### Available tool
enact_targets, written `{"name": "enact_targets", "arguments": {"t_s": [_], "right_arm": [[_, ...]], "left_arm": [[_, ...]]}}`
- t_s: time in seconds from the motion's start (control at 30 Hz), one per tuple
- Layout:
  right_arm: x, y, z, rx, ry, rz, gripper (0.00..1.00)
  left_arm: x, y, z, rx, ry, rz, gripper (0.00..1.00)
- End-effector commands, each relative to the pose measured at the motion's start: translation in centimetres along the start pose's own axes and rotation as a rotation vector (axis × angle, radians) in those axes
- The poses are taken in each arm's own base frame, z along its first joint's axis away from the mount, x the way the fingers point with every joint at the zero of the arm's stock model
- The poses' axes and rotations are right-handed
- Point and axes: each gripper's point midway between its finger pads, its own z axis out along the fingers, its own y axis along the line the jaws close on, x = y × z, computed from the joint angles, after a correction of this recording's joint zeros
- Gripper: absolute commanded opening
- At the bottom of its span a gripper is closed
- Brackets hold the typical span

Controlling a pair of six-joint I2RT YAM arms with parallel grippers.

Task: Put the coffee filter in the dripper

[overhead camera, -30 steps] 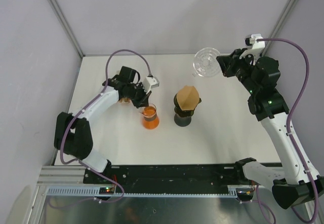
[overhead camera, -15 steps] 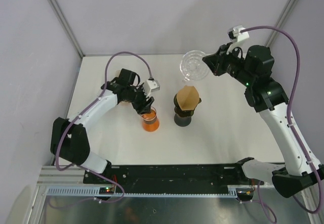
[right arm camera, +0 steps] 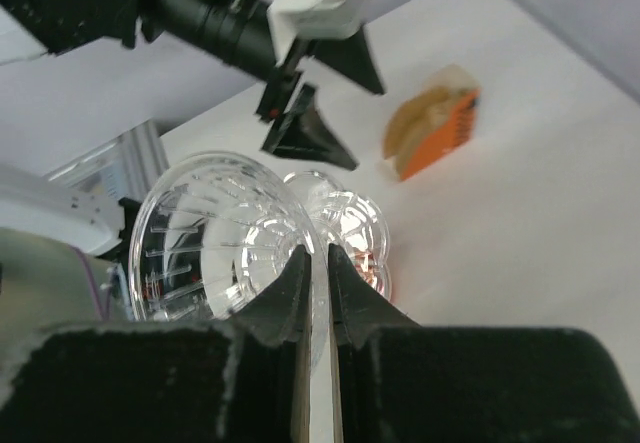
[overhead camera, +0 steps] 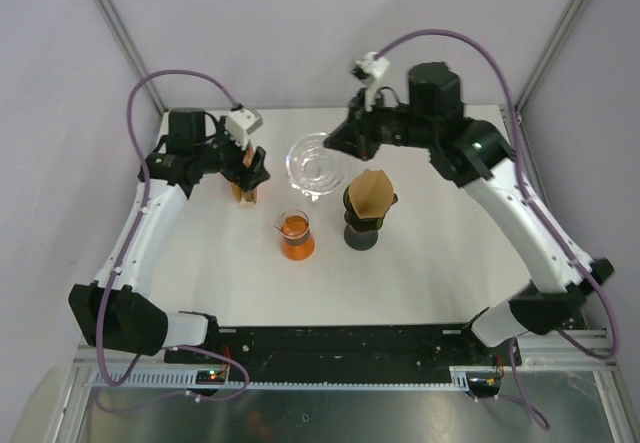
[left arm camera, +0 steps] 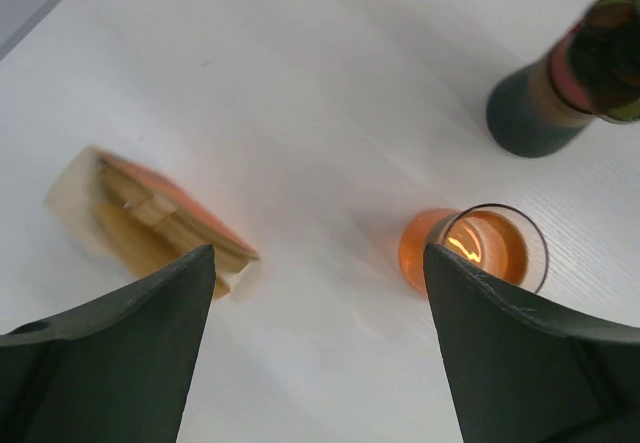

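A clear plastic dripper (overhead camera: 318,166) hangs in the air just left of a dark stand (overhead camera: 360,233). My right gripper (overhead camera: 345,143) is shut on its handle (right arm camera: 322,273), and its ribbed cone (right arm camera: 205,233) faces the right wrist camera. A brown paper coffee filter (overhead camera: 371,195) sits opened on top of the dark stand. My left gripper (overhead camera: 250,168) is open and empty, high over the table, above an orange-and-tan pack (left arm camera: 150,223) and behind an orange glass beaker (left arm camera: 480,248). In the left wrist view the gripper (left arm camera: 318,263) has only bare table between its fingers.
The orange beaker (overhead camera: 296,233) stands in front of the dripper, near the table's middle. The orange-and-tan pack (overhead camera: 243,189), which looks like folded filters, lies at the back left under the left gripper. White walls and metal posts close in the back and sides.
The left gripper rose from above the orange beaker, opened and drew back left to the pack. The right arm swung the dripper left and forward, from the back right to beside the filter.
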Motion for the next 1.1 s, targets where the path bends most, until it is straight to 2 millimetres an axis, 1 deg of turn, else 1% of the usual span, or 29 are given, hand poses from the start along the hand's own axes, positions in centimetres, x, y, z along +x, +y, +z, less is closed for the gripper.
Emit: {"name": "enact_targets", "arguments": {"t_s": [0.0, 0.03, 0.07, 0.1, 0.13, 0.17, 0.2, 0.23, 0.27, 0.37, 0.47, 0.57, 0.63, 0.7, 0.87, 1.07], "right_arm": [[1.6, 3.8, 4.2, -0.198, 0.127, -0.051, 0.00], [2.1, 4.4, 5.0, -0.234, 0.160, -0.070, 0.00], [3.0, 4.8, 6.2, -0.280, 0.196, -0.073, 0.00], [3.4, 5.2, 6.8, -0.322, 0.218, -0.077, 0.00], [4.5, 5.5, 7.8, -0.371, 0.256, -0.065, 0.00], [4.9, 5.7, 8.3, -0.410, 0.269, -0.068, 0.00], [5.8, 5.6, 9.2, -0.437, 0.297, -0.056, 0.00], [6.1, 5.4, 9.7, -0.447, 0.306, -0.053, 0.00], [7.0, 4.9, 10.6, -0.445, 0.332, -0.040, 0.00], [8.8, 4.0, 12.2, -0.439, 0.378, -0.014, 0.00], [10.4, 3.3, 12.7, -0.424, 0.417, 0.005, 0.00], [12.1, 2.7, 13.3, -0.404, 0.449, 0.028, 0.00], [13.4, 2.2, 13.8, -0.400, 0.471, 0.047, 0.00], [14.2, 1.5, 14.3, -0.391, 0.487, 0.066, 0.00], [15.2, -0.3, 15.4, -0.370, 0.490, 0.092, 0.00], [16.1, -1.2, 16.0, -0.372, 0.490, 0.094, 0.00]], "left_arm": [[-0.9, 2.7, -2.9, -0.082, -0.063, -0.100, 0.89], [-0.6, 3.2, -3.2, -0.089, -0.067, -0.123, 0.89], [-0.2, 4.0, -3.8, -0.108, -0.071, -0.145, 0.89], [0.2, 4.4, -4.1, -0.119, -0.072, -0.160, 0.89], [0.6, 4.9, -4.6, -0.134, -0.074, -0.174, 0.89], [1.0, 5.1, -4.8, -0.140, -0.074, -0.182, 0.89], [1.2, 5.4, -5.1, -0.150, -0.076, -0.190, 0.89], [1.6, 5.6, -5.3, -0.155, -0.074, -0.196, 0.89], [2.0, 5.8, -5.5, -0.166, -0.071, -0.204, 0.89], [3.0, 6.5, -6.0, -0.195, -0.060, -0.218, 0.89], [3.8, 6.9, -6.3, -0.209, -0.052, -0.229, 0.89], [4.4, 7.0, -6.0, -0.202, -0.043, -0.240, 0.89], [4.5, 7.0, -5.8, -0.190, -0.042, -0.249, 0.89], [4.6, 6.9, -5.6, -0.177, -0.044, -0.259, 0.89], [4.7, 6.8, -5.3, -0.160, -0.044, -0.271, 0.89], [5.0, 6.7, -5.2, -0.159, -0.039, -0.272, 0.89]]}}
